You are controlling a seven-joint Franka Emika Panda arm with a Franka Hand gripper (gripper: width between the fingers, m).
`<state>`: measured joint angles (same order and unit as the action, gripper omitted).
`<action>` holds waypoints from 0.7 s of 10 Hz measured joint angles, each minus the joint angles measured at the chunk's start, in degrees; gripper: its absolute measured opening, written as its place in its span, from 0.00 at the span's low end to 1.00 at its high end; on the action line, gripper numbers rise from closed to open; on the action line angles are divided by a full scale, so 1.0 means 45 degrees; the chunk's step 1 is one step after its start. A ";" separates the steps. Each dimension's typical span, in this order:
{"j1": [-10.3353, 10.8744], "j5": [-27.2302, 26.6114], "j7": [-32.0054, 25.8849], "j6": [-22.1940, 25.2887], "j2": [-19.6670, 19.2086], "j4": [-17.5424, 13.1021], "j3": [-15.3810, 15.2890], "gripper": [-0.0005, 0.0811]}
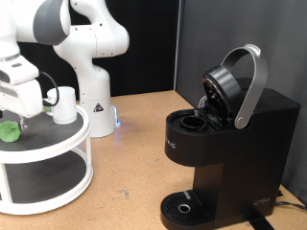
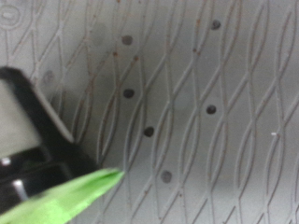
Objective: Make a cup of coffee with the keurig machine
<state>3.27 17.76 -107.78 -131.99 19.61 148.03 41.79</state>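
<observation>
Keurig machine point(image 1: 225, 144), black, boxy and plainly heavy and rigid, stands well apart from the jaws at the exterior view's right with its hinged lid point(image 1: 235, 84) raised and the pod chamber open. Far smaller, the cup point(image 1: 64, 103) sits on the round white stand point(image 1: 48, 168) just beside the gripper point(image 1: 24, 107); it looks light, stiff and smooth-walled, best pinched across its sides. Smallest, a green pod point(image 1: 9, 131) lies just beside the jaws, whose spread I cannot tell

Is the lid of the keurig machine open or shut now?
Open. The keurig machine has its lid tilted up, silver handle raised, and the pod chamber exposed.
</observation>
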 joint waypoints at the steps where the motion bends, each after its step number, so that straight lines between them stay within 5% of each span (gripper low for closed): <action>1: 0.0000 0.0000 -0.0171 0.0131 0.0071 0.0001 0.0000 0.99; 7: 0.0024 -0.0064 -0.1176 0.1364 0.0263 -0.0073 0.0022 0.99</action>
<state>3.38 17.47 -113.07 -125.86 20.79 147.70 41.89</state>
